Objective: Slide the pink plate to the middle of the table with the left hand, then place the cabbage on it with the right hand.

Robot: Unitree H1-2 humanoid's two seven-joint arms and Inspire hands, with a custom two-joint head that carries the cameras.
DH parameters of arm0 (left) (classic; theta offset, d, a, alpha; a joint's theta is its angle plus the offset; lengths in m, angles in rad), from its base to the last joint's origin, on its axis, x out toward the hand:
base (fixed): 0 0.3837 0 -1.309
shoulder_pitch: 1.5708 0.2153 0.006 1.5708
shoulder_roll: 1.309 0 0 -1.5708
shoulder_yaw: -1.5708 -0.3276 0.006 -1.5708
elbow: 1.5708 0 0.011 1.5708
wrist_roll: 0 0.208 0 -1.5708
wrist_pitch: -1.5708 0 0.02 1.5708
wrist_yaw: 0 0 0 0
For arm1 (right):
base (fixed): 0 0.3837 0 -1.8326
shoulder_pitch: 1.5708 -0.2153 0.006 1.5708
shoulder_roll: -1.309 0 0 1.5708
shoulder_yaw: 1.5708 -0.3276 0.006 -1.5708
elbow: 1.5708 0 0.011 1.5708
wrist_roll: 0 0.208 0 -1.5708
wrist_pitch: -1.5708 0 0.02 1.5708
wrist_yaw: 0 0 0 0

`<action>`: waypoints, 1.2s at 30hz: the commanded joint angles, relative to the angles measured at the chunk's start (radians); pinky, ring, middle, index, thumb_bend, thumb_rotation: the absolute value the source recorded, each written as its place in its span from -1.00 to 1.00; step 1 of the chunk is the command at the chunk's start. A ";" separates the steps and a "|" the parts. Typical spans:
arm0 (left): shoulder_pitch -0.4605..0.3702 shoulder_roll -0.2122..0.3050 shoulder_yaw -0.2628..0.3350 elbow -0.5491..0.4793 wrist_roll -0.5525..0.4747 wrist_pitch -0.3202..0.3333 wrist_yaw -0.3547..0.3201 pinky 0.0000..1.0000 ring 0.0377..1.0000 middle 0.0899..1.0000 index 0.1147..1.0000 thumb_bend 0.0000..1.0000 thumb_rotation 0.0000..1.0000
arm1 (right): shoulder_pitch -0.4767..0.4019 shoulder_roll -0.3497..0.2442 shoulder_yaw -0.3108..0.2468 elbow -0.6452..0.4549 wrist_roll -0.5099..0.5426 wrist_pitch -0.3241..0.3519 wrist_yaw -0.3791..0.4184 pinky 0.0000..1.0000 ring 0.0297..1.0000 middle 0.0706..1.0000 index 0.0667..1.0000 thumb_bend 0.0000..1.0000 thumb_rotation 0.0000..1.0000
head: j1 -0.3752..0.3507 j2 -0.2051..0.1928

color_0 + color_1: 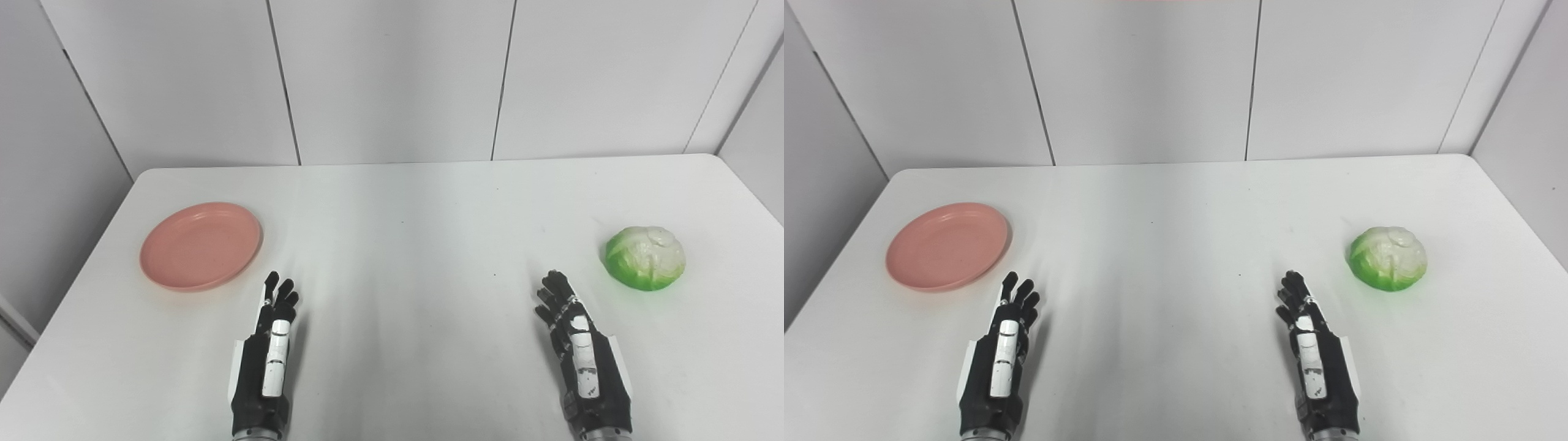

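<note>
Each hand (269, 355) is black with white panels and silver wrist.

plate (201, 245) far left on table (404, 202), cabbage (645, 258) far right, well apart, both hands nearer, between them

Your left hand (269, 352) comes in from the bottom edge on the left side and sits low over the surface, turned edge-on with the thumb side up, its black fingers (280, 294) stretched forward, close together, and holding nothing. Your right hand (582, 352) mirrors it on the right side, also edge-on with fingers (554, 294) extended forward and empty, leaning slightly inward toward the centre. You can see only the wrists at the very bottom of both views, so the forearms stay out of the picture, and the two hands are well apart from each other.
</note>
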 commanded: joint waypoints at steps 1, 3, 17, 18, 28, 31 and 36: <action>0.042 0.030 -0.001 -0.032 -0.009 -0.032 -0.004 0.96 0.90 0.92 0.94 0.34 0.82 | 0.047 -0.022 0.003 -0.023 0.001 0.011 0.008 0.87 0.85 0.84 0.79 0.70 0.89 | 0.001 0.000; 0.041 0.032 -0.001 -0.033 -0.007 -0.029 -0.005 0.96 0.90 0.92 0.94 0.35 0.82 | 0.047 -0.020 0.003 -0.027 -0.002 0.013 0.005 0.87 0.84 0.84 0.79 0.70 0.89 | 0.002 -0.001; 0.048 0.031 -0.013 -0.040 -0.004 -0.022 -0.010 0.90 0.86 0.87 0.93 0.38 0.80 | 0.052 -0.027 0.001 -0.038 0.001 0.017 0.010 0.87 0.85 0.85 0.77 0.69 0.91 | 0.015 0.001; 0.048 0.031 -0.014 -0.041 -0.004 -0.021 -0.010 0.90 0.86 0.87 0.93 0.38 0.80 | 0.052 -0.027 0.000 -0.039 0.002 0.019 0.010 0.87 0.85 0.85 0.77 0.69 0.91 | 0.015 0.001; 0.054 0.036 -0.010 -0.029 -0.013 -0.035 -0.013 0.91 0.86 0.86 0.91 0.38 0.79 | 0.060 -0.023 0.006 -0.036 0.000 0.015 0.013 0.87 0.85 0.85 0.77 0.67 0.91 | 0.028 -0.043; 0.056 0.036 -0.014 -0.010 -0.005 -0.054 -0.013 0.91 0.86 0.86 0.90 0.38 0.79 | 0.063 -0.027 0.003 -0.017 0.003 -0.002 0.017 0.88 0.85 0.86 0.77 0.67 0.92 | 0.047 -0.061; 0.056 0.026 -0.028 0.035 0.008 -0.095 -0.007 0.90 0.86 0.87 0.91 0.33 0.80 | 0.062 -0.041 -0.012 0.027 0.022 -0.039 0.037 0.90 0.86 0.87 0.78 0.64 0.95 | 0.105 -0.127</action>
